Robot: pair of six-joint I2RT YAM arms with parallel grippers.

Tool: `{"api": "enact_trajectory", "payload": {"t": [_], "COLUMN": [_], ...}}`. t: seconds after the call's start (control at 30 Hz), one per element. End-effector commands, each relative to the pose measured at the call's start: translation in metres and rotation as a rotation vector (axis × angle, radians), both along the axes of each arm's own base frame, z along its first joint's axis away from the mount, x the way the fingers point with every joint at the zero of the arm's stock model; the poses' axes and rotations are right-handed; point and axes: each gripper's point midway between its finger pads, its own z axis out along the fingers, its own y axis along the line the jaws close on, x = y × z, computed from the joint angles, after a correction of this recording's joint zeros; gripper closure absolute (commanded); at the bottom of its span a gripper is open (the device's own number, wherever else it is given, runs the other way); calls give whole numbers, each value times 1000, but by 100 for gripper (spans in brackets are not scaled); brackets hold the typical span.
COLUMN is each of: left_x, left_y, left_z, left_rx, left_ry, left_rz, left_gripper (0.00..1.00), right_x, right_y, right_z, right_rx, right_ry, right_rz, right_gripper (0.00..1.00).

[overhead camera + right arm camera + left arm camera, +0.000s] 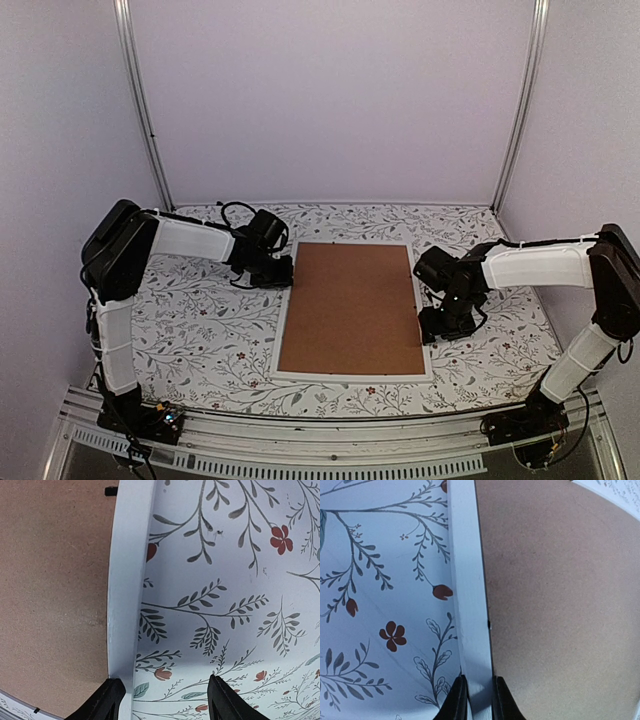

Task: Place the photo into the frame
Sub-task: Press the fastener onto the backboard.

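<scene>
Top external: one frame (pixel 352 375) lies flat on the table (pixel 200 330), back side up, long axis near-to-far. One brown board (pixel 350 305) fills it. Two grippers work it. The left gripper (pixel 478 680) pinches the frame's left rail near its far corner. The right gripper (pixel 164 682) is spread at the frame's right rail toward its near corner, one finger over the rail, the other outside the frame.

There is one frame (pixel 351 377) and one brown backing board (pixel 350 308). There are two arms, the left arm (pixel 190 240) and the right arm (pixel 535 267). One flowered cloth (pixel 200 320).
</scene>
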Motion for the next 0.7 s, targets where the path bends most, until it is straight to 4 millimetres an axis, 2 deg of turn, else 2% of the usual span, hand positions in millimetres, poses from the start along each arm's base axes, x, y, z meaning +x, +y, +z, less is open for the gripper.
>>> {"api": "enact_trajectory", "payload": {"t": [0.0, 0.47, 0.67], "left_x": [-21, -24, -26], "left_y": [2, 4, 4], "left_z": [-13, -16, -17], "left_rx": [29, 24, 22], "left_ry": [55, 63, 66], "left_rz": [-36, -30, -30], "left_gripper": [100, 100, 100], "right_x": [-4, -7, -12], "right_y": [4, 21, 26], "right_z": [-10, -16, -27], "right_rx": [-8, -8, -56], "right_ry": [20, 30, 38], "right_rz": [8, 23, 21], "right_gripper": [37, 37, 37]}}
